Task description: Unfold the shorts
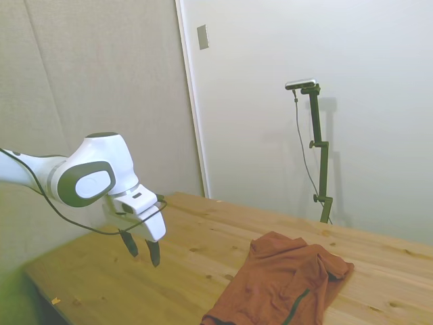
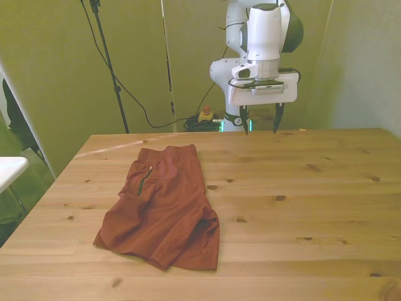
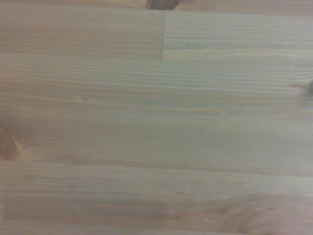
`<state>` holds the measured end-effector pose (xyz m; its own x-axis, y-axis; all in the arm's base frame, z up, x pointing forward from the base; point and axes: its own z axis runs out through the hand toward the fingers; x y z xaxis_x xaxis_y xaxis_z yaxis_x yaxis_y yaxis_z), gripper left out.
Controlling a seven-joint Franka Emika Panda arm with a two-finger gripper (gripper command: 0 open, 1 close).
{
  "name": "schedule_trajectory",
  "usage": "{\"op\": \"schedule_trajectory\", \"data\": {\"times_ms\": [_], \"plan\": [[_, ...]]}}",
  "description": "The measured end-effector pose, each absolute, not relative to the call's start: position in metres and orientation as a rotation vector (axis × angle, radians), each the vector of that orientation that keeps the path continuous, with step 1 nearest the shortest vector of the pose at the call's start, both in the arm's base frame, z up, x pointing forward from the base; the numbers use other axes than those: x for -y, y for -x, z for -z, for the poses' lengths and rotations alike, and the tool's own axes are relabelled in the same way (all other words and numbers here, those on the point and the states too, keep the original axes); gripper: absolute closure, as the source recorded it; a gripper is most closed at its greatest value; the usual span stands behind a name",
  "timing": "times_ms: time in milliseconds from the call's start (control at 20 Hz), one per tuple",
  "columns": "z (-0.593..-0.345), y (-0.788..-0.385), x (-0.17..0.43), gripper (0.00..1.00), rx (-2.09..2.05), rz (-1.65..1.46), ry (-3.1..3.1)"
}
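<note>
Above the far part of the wooden table (image 2: 326, 188), white arm's two-finger gripper (image 2: 260, 119) points straight down, fingers spread, holding nothing. Rust-orange fabric shorts (image 2: 164, 207) lie partly folded at front view's left, well apart from it.

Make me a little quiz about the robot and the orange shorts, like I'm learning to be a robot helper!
1. True or false: the gripper is holding the shorts.
2. Where do the shorts lie in the front view? A) toward its left B) toward its right C) on the floor
3. Fill in: the wrist view shows only the bare wooden ____.

Key:
1. False. The gripper hangs open above the table, apart from the shorts.
2. A.
3. Table; no fabric appears in that view.
</note>
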<state>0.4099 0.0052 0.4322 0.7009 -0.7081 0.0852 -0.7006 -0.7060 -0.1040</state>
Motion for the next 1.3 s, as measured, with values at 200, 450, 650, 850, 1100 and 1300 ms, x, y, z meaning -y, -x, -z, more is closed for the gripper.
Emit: {"op": "schedule_trajectory", "data": {"times_ms": [200, 450, 650, 850, 1100, 1300], "plan": [[-0.438, -0.417, 0.003, 0.0, -1.2, 0.238, 2.814], [-0.467, -0.451, 0.041, 0.0, -1.304, 0.347, 2.723], [-0.49, -0.486, 0.094, 0.0, -1.411, 0.412, 2.652], [-0.506, -0.519, 0.16, 0.0, -1.489, 0.467, 2.602], [-0.514, -0.537, 0.252, 0.0, -1.574, 0.501, 2.518], [-0.505, -0.559, 0.319, 0.0, -1.663, 0.472, 2.447]]}}
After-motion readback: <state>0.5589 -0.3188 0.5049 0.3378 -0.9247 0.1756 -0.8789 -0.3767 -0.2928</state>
